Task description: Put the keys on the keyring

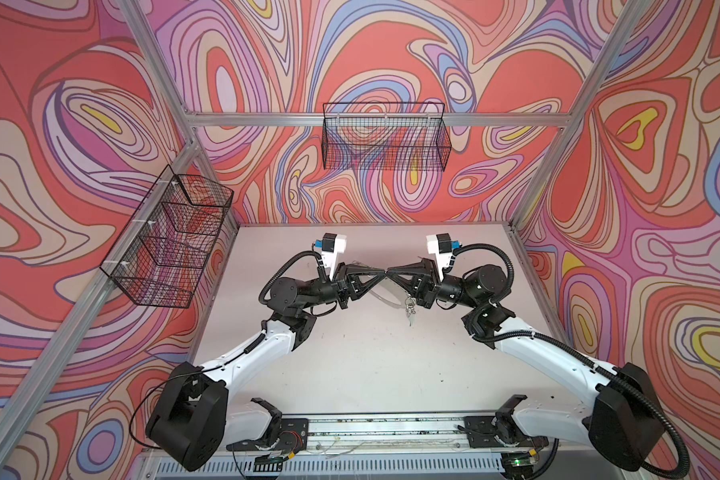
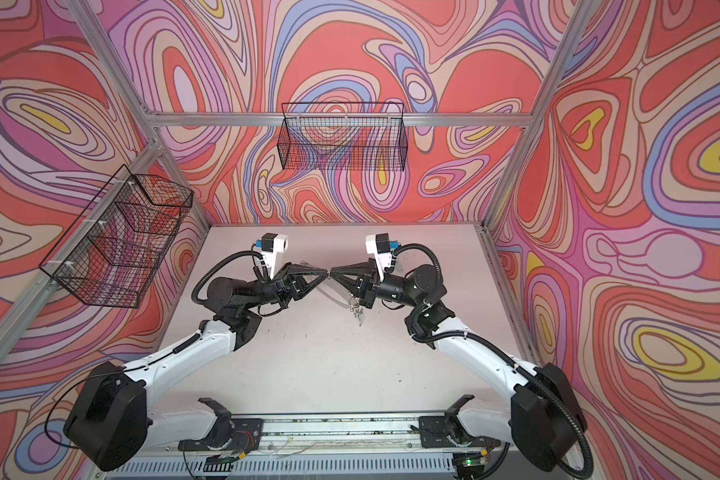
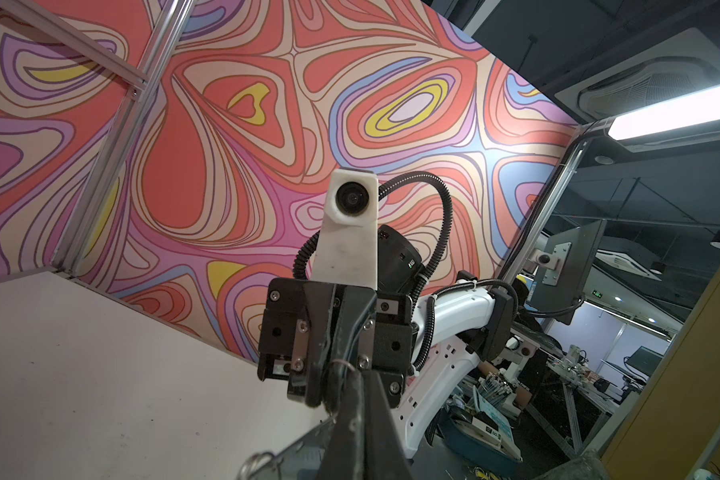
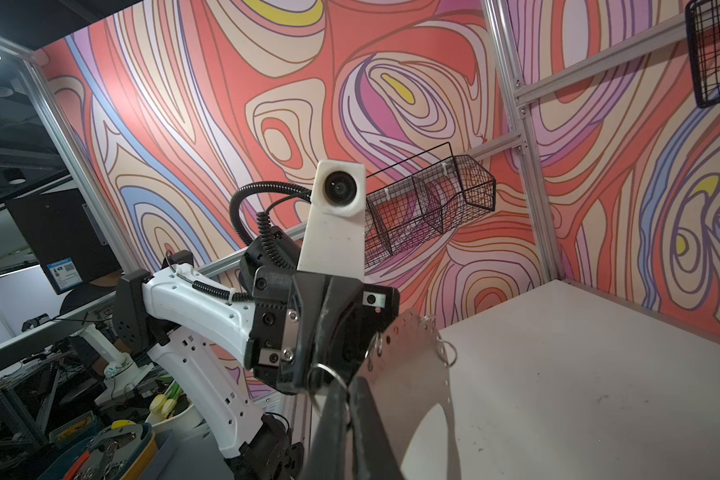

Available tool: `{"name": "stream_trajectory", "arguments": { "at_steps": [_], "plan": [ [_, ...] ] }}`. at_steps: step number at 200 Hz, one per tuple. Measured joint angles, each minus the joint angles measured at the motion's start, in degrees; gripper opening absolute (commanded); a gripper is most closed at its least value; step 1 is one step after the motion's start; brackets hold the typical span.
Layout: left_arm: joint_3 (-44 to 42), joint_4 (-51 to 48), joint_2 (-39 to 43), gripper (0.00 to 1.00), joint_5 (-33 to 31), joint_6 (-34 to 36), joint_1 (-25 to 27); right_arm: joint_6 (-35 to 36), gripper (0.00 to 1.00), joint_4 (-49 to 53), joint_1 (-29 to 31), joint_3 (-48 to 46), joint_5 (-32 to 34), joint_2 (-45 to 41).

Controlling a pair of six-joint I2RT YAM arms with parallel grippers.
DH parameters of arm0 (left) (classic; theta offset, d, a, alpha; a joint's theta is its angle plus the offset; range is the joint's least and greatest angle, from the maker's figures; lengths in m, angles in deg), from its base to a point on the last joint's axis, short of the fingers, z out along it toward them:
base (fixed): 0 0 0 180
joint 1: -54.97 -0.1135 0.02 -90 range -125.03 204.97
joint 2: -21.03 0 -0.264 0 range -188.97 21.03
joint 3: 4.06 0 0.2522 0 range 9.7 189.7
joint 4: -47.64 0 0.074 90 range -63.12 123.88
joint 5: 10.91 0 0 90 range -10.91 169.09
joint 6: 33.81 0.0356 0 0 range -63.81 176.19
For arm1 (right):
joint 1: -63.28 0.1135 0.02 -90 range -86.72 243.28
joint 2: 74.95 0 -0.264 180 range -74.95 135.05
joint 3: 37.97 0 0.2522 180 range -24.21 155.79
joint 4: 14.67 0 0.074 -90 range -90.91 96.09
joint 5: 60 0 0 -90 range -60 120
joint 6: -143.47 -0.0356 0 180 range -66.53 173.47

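Keyring (image 4: 408, 374) aloft, L hand (image 1: 382, 276) + R hand (image 1: 391, 275) gripping it.

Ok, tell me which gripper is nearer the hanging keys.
Right. The keys hang close beside the right gripper, back by the base of its fingers. The left gripper meets it tip to tip from the other side, farther from the keys.

The perforated keyring (image 4: 408, 374), wire loops on its rim, stands tilted above the table (image 4: 599, 395).
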Motion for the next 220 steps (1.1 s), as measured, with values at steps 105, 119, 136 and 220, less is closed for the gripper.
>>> {"name": "stream_trajectory", "arguments": {
  "at_steps": [105, 119, 136, 220],
  "plan": [
    [0.0, -4.1, 1.0, 0.09, -0.4, 5.6, 0.5, 0.0, 0.0, 1.4, -0.2, 0.0, 0.0, -0.2],
    [0.0, -4.5, 1.0, 0.08, -0.7, 6.0, 0.5, 0.0, 0.0, 1.5, -0.2, 0.0, -0.1, -0.3],
    [0.0, -4.5, 1.0, 0.0, -0.9, 6.4, 0.5, 0.0, 0.0, 1.5, -0.2, 0.0, -0.1, -0.4],
    [0.0, -18.5, 7.0, 0.0, -5.7, 17.1, 1.4, -0.2, 0.0, 2.2, -0.2, -0.2, -0.3, -0.7]
  ]
}}
